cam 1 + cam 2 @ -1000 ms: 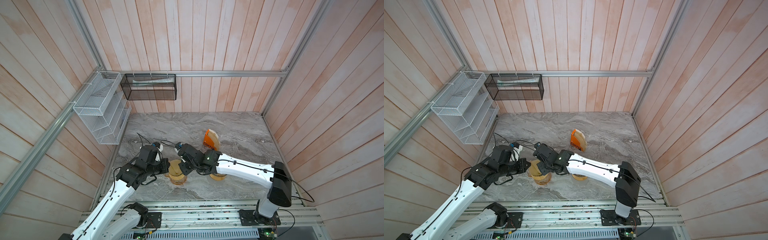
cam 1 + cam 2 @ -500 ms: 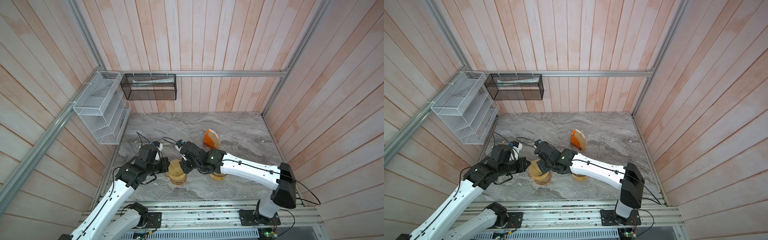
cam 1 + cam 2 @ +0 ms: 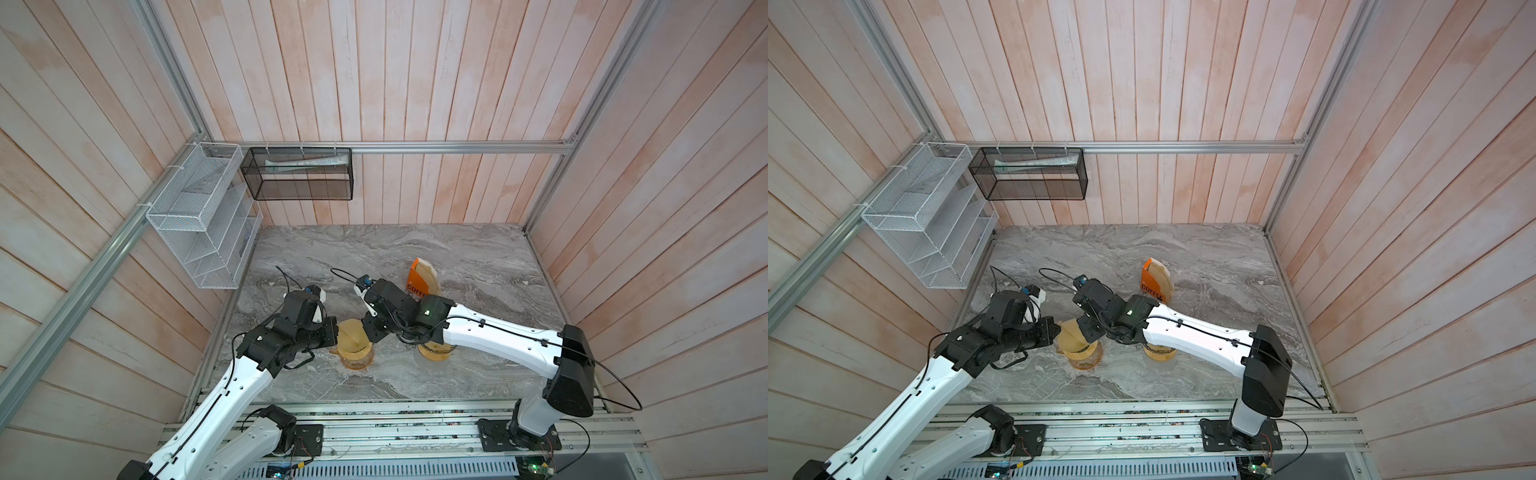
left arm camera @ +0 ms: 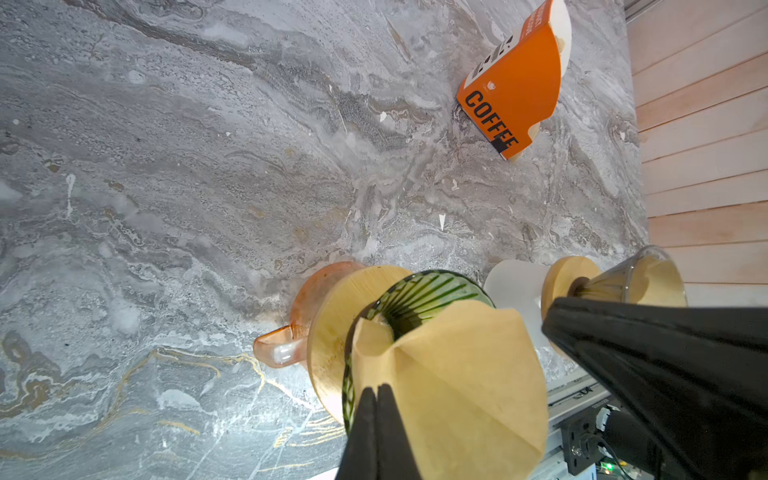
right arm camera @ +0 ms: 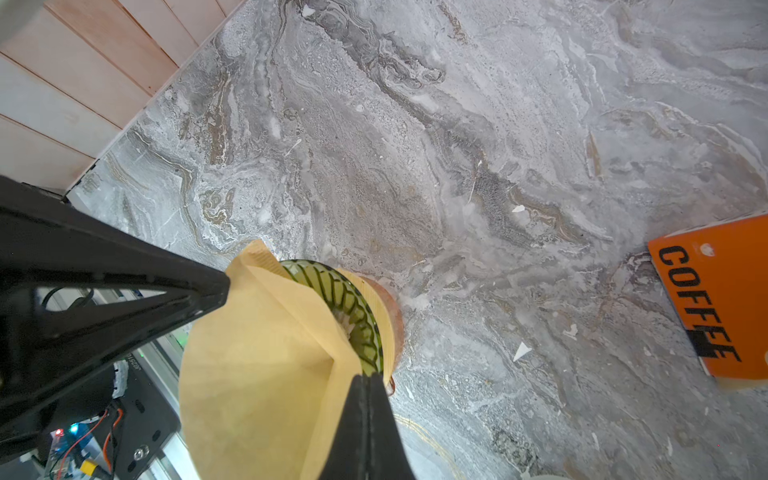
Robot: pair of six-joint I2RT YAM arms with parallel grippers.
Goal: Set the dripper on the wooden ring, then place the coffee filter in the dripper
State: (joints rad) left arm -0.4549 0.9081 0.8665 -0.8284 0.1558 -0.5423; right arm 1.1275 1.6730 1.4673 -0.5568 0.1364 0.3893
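Marble top (image 3: 415, 257) | filter (image 4: 457, 365) tip down in dripper (image 4: 424, 291) | left hand (image 4: 376, 388), right hand (image 5: 365, 378) pinch its rim

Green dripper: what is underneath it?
A round wooden base sits under the green dripper, and below that an amber glass jug with a handle. The wood and the paper filter hide the jug's inside.

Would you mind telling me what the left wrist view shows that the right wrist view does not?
Only the left wrist view shows a second, clear dripper holding its own filter. Only the right wrist view shows red wiring near the left gripper. Both show the coffee filter angled into the green dripper, pinched at opposite edges by the left gripper and the right gripper, plus the orange COFFEE box on the marble table.
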